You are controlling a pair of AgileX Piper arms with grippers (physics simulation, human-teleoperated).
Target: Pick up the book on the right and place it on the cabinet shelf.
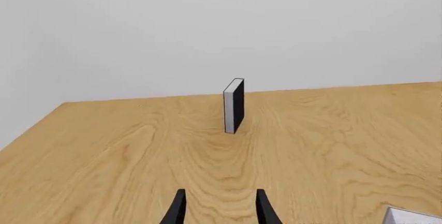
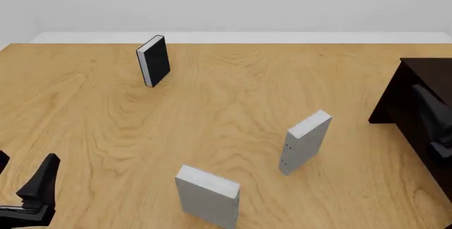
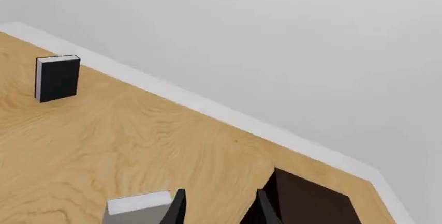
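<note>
Worktop point(image 2: 211, 107) of light wood carrying three upright books, well apart from each other. Black-covered book with white pages point(image 2: 153, 60) far back on the left; broader plain grey book point(image 2: 207, 196) at the near edge, centre; slim light grey book point(image 2: 304, 142) right of centre, tilted slightly, tiny dark dots down its narrow face, untouched. Very dark cabinet shelf point(image 2: 413, 99) at the right edge, apart from the slim book, open worktop between them. Left tool point(image 2: 21, 186) low at the near left corner, fingers spread, empty, pointing toward the black-covered book in the left wrist view. Right tool point(image 3: 219, 208) raised near the cabinet, fingers spread with nothing between them, slim book's top edge off to their left
</note>
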